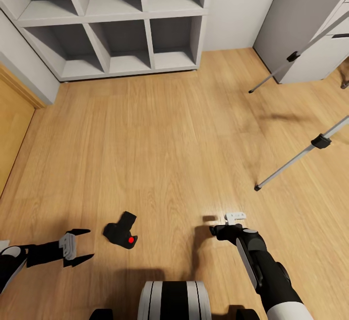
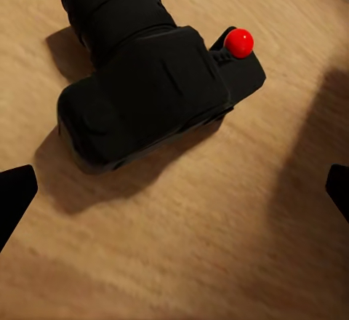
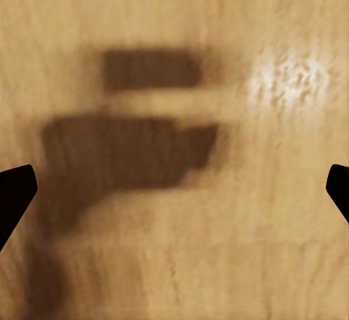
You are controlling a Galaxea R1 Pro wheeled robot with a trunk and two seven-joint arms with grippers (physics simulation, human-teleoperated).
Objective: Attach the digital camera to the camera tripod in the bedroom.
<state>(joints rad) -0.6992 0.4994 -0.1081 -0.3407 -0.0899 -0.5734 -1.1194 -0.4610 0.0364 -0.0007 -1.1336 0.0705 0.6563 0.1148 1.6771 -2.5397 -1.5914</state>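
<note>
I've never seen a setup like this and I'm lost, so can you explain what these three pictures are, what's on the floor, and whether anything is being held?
This is a simulated two-armed wheeled robot in a bedroom. The large picture is from a camera on its head, looking down over both arms. The other two are from cameras near each gripper, looking along its fingers.

On the light wood plank floor lies a small black chunky digital camera with a red round button; the left wrist view shows it close up. The left gripper is open beside it, not touching it. The right gripper is open above bare floor, and the right wrist view shows its shadow.

The thin silver legs with black joints at the right belong to the camera tripod. Grey cubby shelves stand behind. Nothing is held.
</note>
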